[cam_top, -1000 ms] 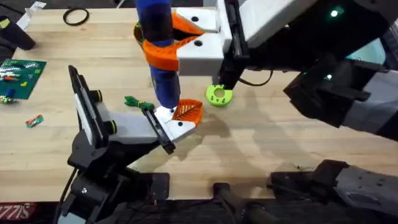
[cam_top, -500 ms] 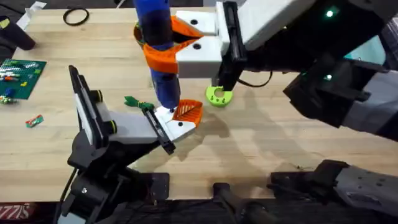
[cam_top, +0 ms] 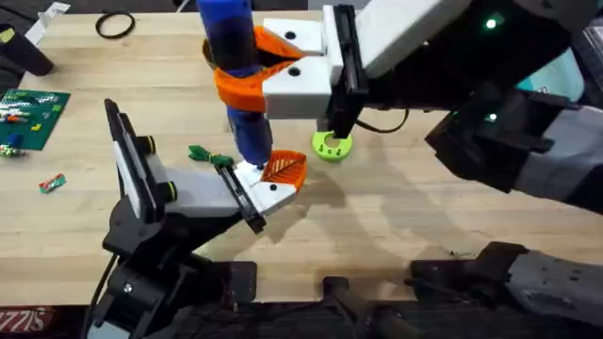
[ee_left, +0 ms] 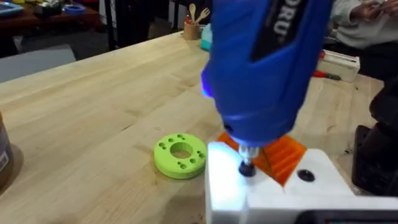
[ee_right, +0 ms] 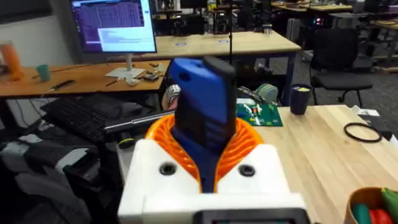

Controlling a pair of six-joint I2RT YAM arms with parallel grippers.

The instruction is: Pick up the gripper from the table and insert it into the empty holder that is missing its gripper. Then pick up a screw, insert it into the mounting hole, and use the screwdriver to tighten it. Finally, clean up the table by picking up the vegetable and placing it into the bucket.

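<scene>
The right claw (cam_top: pixel 247 68) is clamped tight around the screwdriver (cam_top: pixel 236 85), its orange ribbed pads (ee_right: pixel 249 140) pressed to either side of the blue body, and it holds the tool upright with the tip pointing down. Straight beneath that claw, the tip meets the white end of the gripper (cam_top: pixel 275 181), which sits seated in the holder (cam_top: pixel 193 193) at the end of the left arm; the left wrist view shows the metal bit right at a hole in the white plastic, with a bright glow on the part beside it. The orange veined pad of the gripper fans out just past the tip, on the far side from the holder. Whether the left arm's own claw is apart or together cannot be told here. Just beside the right claw's lower edge, a lime-green disc (cam_top: pixel 331 145) lies on the wooden surface (cam_top: pixel 396 217), close to the gripper but not touching it. The green vegetable (cam_top: pixel 209 155) lies near the holder, left of the screwdriver's tip.
</scene>
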